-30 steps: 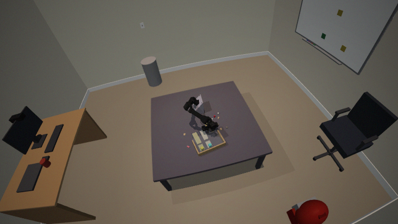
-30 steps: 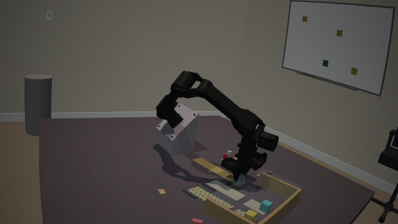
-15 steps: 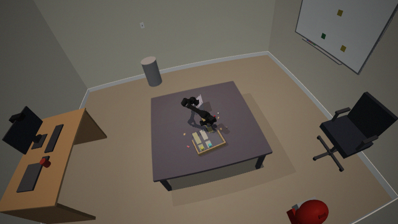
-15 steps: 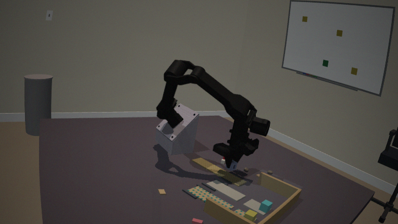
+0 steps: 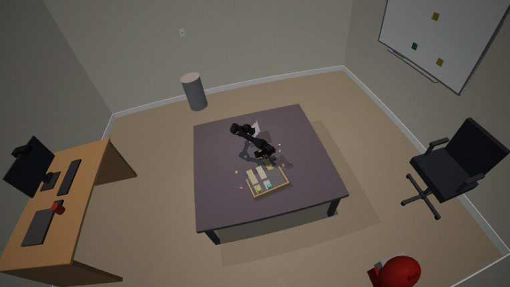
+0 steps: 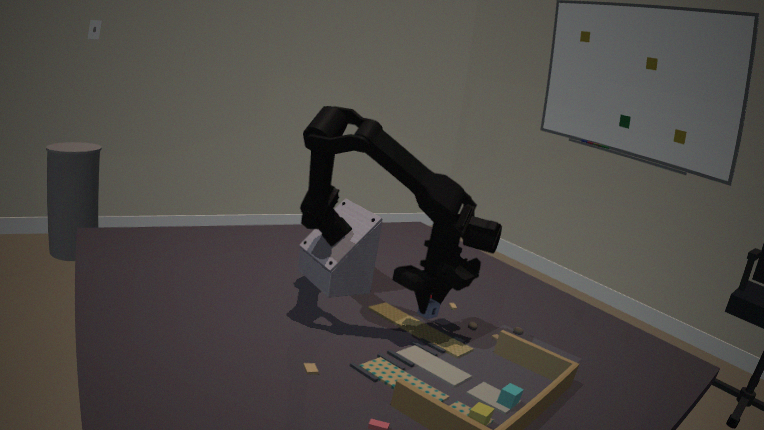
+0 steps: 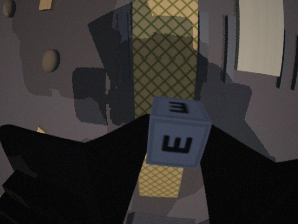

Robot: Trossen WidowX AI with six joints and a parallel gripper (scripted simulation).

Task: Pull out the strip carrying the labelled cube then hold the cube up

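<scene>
Cube point(image 6: 429, 309) point(image 7: 178, 142) marked E, pinched in the part-open gripper point(image 5: 264, 157) point(image 6: 431, 308) point(image 7: 174, 124), and it's above the crosshatched strip point(image 5: 268, 163) point(image 6: 427, 332) point(image 7: 165, 65)! Final step now, by the look of it: steady upward lift, grip kept firm, then hold.
</scene>
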